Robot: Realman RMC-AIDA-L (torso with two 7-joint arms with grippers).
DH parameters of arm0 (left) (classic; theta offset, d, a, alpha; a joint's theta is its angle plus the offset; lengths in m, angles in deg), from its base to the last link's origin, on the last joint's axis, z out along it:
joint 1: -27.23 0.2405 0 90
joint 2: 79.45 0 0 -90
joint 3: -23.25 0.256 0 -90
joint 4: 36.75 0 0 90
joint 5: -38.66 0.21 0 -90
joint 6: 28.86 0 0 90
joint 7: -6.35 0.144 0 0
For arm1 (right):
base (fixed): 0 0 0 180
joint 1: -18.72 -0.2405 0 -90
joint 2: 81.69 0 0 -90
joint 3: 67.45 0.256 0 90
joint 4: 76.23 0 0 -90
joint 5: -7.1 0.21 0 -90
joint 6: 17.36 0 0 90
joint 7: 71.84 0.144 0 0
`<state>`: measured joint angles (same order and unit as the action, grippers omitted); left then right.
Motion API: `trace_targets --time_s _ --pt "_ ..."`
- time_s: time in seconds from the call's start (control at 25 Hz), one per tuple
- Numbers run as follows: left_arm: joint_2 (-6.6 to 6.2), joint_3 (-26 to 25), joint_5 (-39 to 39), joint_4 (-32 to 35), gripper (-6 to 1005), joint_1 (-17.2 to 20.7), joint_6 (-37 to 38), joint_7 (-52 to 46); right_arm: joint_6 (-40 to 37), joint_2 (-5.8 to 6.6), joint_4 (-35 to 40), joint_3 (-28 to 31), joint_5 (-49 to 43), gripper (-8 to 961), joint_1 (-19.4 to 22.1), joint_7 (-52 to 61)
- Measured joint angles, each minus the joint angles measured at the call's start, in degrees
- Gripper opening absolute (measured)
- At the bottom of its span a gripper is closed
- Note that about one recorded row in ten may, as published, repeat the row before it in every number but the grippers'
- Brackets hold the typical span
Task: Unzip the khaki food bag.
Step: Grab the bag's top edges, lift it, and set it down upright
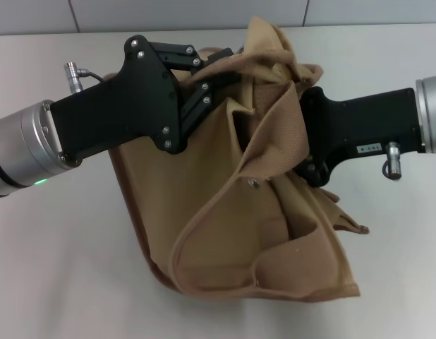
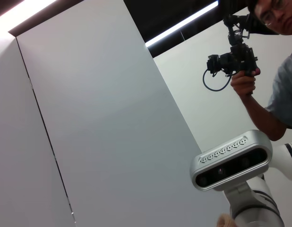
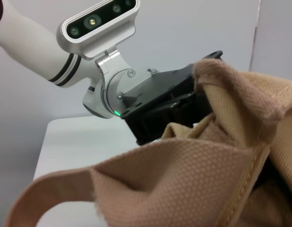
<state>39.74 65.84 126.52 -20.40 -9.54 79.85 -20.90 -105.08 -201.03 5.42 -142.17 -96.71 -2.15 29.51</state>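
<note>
The khaki food bag [image 1: 225, 233] hangs crumpled between my two arms over the white table [image 1: 56, 268] in the head view. Its front pocket gapes, a silver snap stud [image 1: 252, 183] shows, and its webbing handles bunch at the top. My left gripper [image 1: 221, 62] reaches in from the left and is shut on the bag's top edge. My right gripper [image 1: 306, 152] comes in from the right, its tip buried behind the folded fabric. The right wrist view shows the bag's canvas [image 3: 193, 179] close up with the left gripper's black body [image 3: 169, 104] behind it. No zipper shows.
The left wrist view looks up at white wall panels [image 2: 103, 132], my right wrist camera [image 2: 231, 161] and a person holding a camera [image 2: 233, 61]. The table's far edge meets the wall [image 1: 204, 14].
</note>
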Motion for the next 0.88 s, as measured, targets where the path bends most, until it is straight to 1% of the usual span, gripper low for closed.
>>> trace_targets --time_s 0.2,0.52,0.88 --pt "0.00 -0.3 0.0 -0.1 61 0.0 0.0 0.1 -2.0 0.06 1.3 0.0 -0.1 3 0.8 0.4" --pt "0.00 0.1 -1.2 -0.4 61 -0.1 -0.3 0.1 -4.0 0.09 3.9 0.4 -2.4 4 3.3 1.0" --pt "0.00 0.0 -1.4 -0.4 62 -0.2 -0.4 0.1 -6.6 0.17 6.1 1.3 -3.9 6 4.6 2.9"
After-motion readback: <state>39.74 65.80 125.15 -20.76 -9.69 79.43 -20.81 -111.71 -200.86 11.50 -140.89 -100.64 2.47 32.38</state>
